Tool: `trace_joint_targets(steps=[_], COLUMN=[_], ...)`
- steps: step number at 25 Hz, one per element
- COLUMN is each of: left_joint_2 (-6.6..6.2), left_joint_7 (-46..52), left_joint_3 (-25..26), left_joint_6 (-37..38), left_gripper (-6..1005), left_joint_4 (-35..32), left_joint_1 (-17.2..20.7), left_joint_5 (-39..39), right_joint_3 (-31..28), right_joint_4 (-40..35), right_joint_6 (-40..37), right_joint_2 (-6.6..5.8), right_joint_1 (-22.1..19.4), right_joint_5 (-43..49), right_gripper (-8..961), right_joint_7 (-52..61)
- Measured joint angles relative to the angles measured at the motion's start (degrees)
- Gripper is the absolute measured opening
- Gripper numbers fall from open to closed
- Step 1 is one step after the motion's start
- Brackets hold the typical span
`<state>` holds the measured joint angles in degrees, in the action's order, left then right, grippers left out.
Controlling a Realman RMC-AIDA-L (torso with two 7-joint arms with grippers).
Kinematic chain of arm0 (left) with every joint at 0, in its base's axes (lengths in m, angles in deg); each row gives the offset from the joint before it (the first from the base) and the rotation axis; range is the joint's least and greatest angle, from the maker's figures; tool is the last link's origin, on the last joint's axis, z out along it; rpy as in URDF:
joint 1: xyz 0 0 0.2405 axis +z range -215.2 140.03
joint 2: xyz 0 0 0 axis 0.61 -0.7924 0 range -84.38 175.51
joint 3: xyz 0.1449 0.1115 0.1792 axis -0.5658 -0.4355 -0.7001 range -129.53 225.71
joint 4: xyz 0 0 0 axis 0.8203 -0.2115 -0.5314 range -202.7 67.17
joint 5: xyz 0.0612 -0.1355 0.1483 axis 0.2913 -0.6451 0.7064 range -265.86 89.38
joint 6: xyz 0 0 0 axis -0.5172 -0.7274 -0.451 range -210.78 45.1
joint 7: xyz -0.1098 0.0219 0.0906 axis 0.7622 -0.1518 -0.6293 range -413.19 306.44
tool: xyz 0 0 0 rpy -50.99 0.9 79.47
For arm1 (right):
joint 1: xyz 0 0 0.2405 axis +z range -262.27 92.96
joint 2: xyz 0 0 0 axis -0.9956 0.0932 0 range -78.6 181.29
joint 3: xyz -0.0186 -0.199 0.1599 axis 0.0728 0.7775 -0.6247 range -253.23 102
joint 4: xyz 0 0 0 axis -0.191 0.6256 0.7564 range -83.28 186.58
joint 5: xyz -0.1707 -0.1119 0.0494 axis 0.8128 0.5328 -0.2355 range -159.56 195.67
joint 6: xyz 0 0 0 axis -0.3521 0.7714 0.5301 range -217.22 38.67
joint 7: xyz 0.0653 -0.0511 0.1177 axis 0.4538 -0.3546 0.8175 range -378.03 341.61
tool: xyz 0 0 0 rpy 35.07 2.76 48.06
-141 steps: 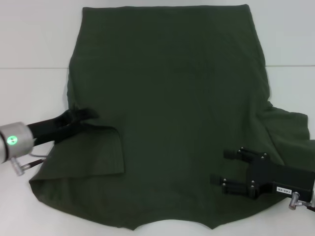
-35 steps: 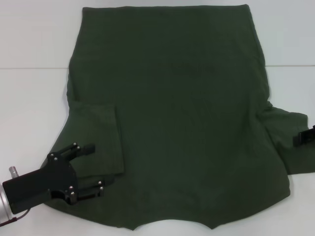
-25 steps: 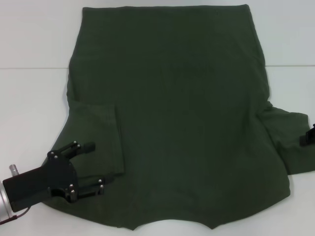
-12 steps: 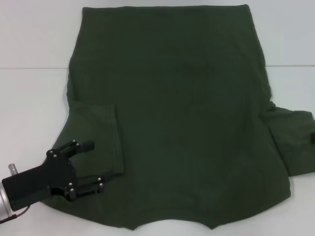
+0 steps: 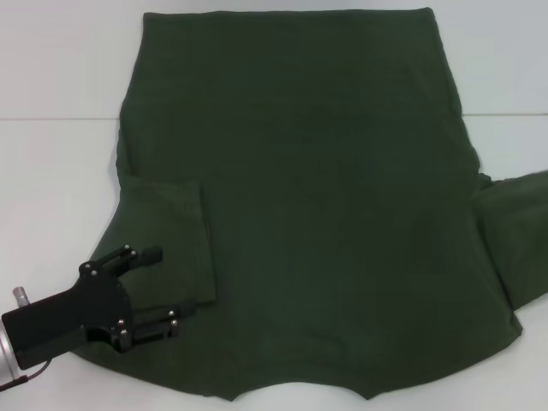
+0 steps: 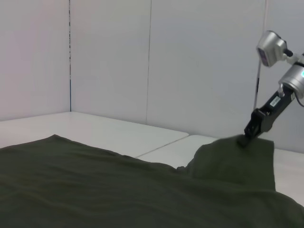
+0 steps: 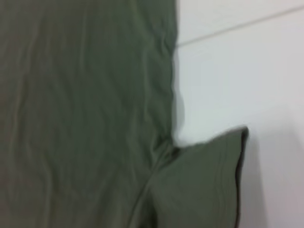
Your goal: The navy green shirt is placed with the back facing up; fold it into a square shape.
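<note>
Since the earlier frames, the right sleeve's tip rose, lifted by the right gripper [image 6: 248, 135].

Spread back-up on the white table [image 5: 51, 171], the large dark olive-green cotton shirt [image 5: 325, 197] had its left sleeve folded inward at eight o'clock, where the black left gripper [image 5: 158, 291] hovered, jaws wide and empty. Pinched on the raised sleeve at four o'clock, the right gripper risked dragging and rumpling the body if it pulled too far.

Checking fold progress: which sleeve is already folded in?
The left sleeve, lying flat on the shirt by the left hand; the right sleeve sticks out, lifted.
</note>
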<state>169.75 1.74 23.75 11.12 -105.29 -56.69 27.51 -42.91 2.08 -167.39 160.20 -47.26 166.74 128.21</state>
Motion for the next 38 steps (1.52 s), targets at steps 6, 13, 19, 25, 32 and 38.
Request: trace_joint_targets(steps=[6,13,19,25,32,38], left_joint_2=[0.00,0.00,0.00,0.00,0.00,0.00], left_joint_7=[0.0,0.0,0.1,0.1,0.1,0.1], left_joint_3=[0.0,0.0,0.0,0.0,0.0,0.0], left_joint_6=[-0.2,-0.6,-0.6,-0.6,-0.6,-0.7], left_gripper=[906,906,906,906,906,906], left_joint_4=[0.0,0.0,0.0,0.0,0.0,0.2], left_joint_1=[0.1,0.2,0.2,0.2,0.2,0.2], left_joint_5=[0.0,0.2,0.2,0.1,0.2,0.4], right_joint_3=[0.5,0.5,2.4,7.1,13.6,16.3], right_joint_4=[-1.1,-1.7,-1.7,0.5,4.2,4.7], right_joint_6=[-1.9,-2.2,-2.3,-2.2,-0.4,1.4], right_joint_2=[-0.05,0.02,0.47,1.92,4.58,5.84], right_joint_1=[1.4,2.5,5.1,8.5,13.0,14.7], right_joint_5=[-1.5,-1.6,-1.3,-1.3,-1.2,-1.1], right_gripper=[37,44,49,55,62,68], right_joint_7=[0.0,0.2,0.4,0.8,0.9,0.7])
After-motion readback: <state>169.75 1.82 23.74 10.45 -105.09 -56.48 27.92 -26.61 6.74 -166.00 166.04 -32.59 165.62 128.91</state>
